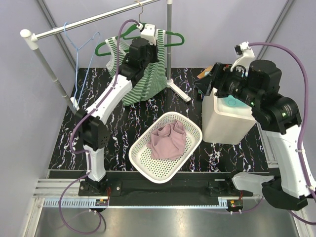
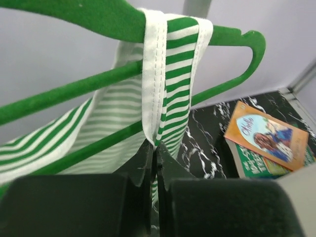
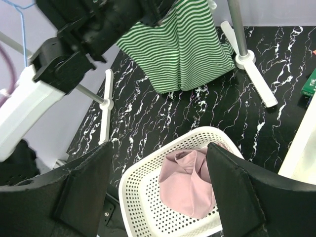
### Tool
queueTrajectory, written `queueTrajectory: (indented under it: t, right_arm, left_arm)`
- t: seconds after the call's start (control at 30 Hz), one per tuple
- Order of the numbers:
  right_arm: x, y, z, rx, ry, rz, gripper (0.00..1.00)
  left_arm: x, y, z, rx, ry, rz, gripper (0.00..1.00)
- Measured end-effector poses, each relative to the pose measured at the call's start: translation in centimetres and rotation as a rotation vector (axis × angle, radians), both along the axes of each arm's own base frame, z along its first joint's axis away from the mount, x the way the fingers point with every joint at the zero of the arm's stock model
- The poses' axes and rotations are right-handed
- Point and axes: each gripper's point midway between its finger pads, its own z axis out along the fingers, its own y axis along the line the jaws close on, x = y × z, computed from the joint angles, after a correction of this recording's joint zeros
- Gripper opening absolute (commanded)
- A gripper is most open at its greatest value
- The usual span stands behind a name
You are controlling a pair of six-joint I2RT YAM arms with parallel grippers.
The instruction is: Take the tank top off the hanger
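Note:
A green-and-white striped tank top (image 1: 148, 81) hangs on a green hanger (image 1: 173, 37) from the rail at the back. In the left wrist view its right strap (image 2: 170, 74) loops over the hanger's shoulder (image 2: 98, 17). My left gripper (image 2: 154, 148) is raised to the hanger and shut, with the strap's lower part pinched between its tips. From above, the left gripper (image 1: 146, 39) sits against the top's upper middle. My right gripper (image 3: 160, 148) stands open and empty to the right (image 1: 205, 86), high above the basket, apart from the top (image 3: 185, 49).
A white perforated basket (image 1: 140, 160) holding a pink cloth (image 1: 168, 140) sits on the marbled table's middle. A white bin (image 1: 222, 123) stands at the right under my right arm. Books (image 2: 266, 133) lie behind it. A light-blue wire hanger (image 1: 81, 44) hangs left. The rack's upright pole (image 1: 169, 49) stands beside the top.

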Motion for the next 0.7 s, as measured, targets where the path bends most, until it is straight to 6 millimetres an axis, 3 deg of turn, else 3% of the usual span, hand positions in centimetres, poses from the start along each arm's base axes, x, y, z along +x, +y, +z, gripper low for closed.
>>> queueTrajectory:
  t: [0.17, 0.47, 0.7]
  right_arm:
    - [2.7, 1.1, -0.3, -0.025, 0.017, -0.005, 0.82]
    - [9.9, 4.1, -0.6, -0.088, 0.01, 0.005, 0.88]
    - [15.3, 5.2, -0.7, -0.122, -0.031, 0.025, 0.88]
  left_arm:
    - [-3.5, 0.5, 1.0, -0.031, 0.044, -0.059, 0.0]
    - [-10.3, 2.8, 6.0, -0.111, 0.013, -0.108, 0.0]
    - [-13.1, 4.0, 5.5, -0.114, 0.031, -0.122, 0.0]
